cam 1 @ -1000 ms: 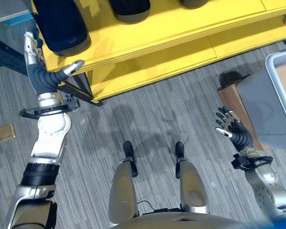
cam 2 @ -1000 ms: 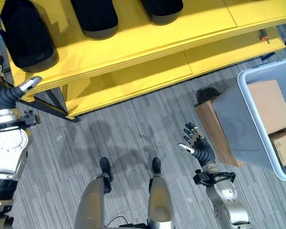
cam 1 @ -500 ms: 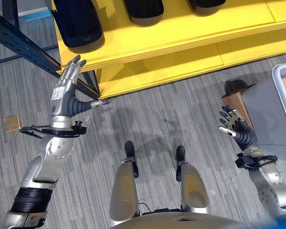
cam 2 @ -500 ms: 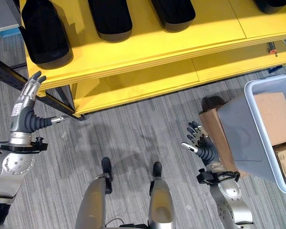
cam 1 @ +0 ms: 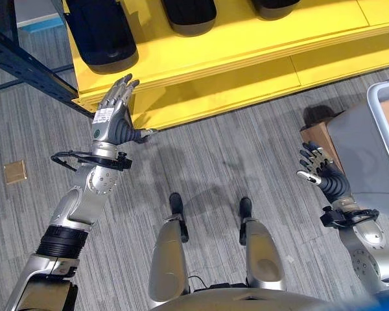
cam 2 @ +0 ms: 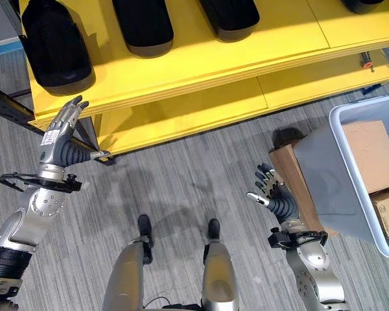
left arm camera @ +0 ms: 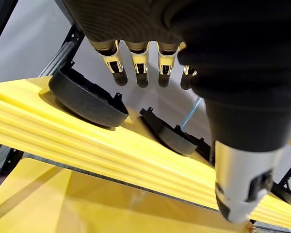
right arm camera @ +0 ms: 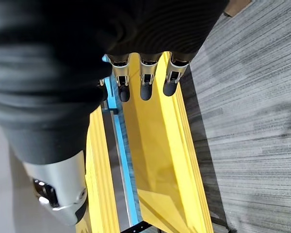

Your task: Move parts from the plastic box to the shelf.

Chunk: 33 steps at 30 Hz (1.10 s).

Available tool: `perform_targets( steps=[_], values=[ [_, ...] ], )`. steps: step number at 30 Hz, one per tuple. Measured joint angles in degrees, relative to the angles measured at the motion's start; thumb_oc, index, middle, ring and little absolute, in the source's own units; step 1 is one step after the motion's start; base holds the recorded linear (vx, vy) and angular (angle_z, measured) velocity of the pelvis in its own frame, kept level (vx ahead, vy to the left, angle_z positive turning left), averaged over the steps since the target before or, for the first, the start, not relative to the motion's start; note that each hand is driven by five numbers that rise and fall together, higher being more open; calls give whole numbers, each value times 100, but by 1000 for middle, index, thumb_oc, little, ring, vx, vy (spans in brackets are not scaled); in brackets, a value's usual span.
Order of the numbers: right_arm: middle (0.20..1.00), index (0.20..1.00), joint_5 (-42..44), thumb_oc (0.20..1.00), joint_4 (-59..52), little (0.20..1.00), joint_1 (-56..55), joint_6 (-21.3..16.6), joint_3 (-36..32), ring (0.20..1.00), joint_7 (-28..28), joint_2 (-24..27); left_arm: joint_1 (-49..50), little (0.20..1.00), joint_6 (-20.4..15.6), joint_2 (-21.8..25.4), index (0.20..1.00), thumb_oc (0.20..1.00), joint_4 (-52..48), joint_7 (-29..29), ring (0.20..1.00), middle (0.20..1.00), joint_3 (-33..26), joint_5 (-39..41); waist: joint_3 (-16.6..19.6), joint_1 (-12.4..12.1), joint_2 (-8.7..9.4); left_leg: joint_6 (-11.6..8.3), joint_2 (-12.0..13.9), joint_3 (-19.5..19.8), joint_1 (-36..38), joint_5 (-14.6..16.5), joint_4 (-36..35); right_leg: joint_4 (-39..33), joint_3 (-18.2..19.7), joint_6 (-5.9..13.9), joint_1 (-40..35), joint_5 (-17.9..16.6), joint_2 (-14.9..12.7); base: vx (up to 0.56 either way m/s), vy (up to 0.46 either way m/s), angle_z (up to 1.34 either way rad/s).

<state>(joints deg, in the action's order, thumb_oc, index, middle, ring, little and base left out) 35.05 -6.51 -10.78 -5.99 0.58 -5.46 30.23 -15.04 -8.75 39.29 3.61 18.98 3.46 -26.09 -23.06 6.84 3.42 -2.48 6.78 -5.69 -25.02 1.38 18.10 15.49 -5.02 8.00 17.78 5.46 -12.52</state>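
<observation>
Several black moulded parts (cam 2: 55, 48) lie in a row on the upper board of the yellow shelf (cam 2: 201, 71). My left hand (cam 1: 113, 118) is open and empty, fingers straight, held just in front of the shelf's left front edge below the leftmost part (cam 1: 100, 35). My right hand (cam 2: 272, 191) is open and empty too, hanging beside the grey plastic box (cam 2: 324, 175) at the right. Cardboard cartons (cam 2: 369, 146) show inside the box. In the left wrist view the fingers (left arm camera: 138, 65) point at two parts (left arm camera: 87, 99) on the shelf.
A dark metal rack post (cam 1: 26, 68) runs behind the shelf at the left. A brown cardboard carton (cam 2: 292, 178) stands on the floor against the box. The shelf's lower board (cam 1: 246, 81) juts out over the grey floor. A small brown square (cam 1: 14, 172) lies on the floor.
My left hand has drawn back from beside the leftmost part, swinging right and down along the shelf's front edge. The view has shifted a little. The right hand has kept its place by the box.
</observation>
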Motion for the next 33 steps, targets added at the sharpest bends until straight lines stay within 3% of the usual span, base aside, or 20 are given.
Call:
perform_targets(
  steps=[26,33],
  values=[
    [1000,1000,11,1000,0,1000,94,240,-9,1000,-61,1,-896,1000,408,17,1000,1000,1248,-41,1000,1000,236,521,13,67,15,-18,39,-53,-177,-8,114,432,140,-41,379,144,11,4,2,-1],
    [1000,1000,12,1000,-3,1000,68,261,-12,1000,-113,3,-1158,1000,466,30,1000,1000,1639,-60,1000,1000,437,728,13,198,16,-19,60,-66,-176,-8,131,445,167,-45,402,147,28,0,0,-1]
  ],
)
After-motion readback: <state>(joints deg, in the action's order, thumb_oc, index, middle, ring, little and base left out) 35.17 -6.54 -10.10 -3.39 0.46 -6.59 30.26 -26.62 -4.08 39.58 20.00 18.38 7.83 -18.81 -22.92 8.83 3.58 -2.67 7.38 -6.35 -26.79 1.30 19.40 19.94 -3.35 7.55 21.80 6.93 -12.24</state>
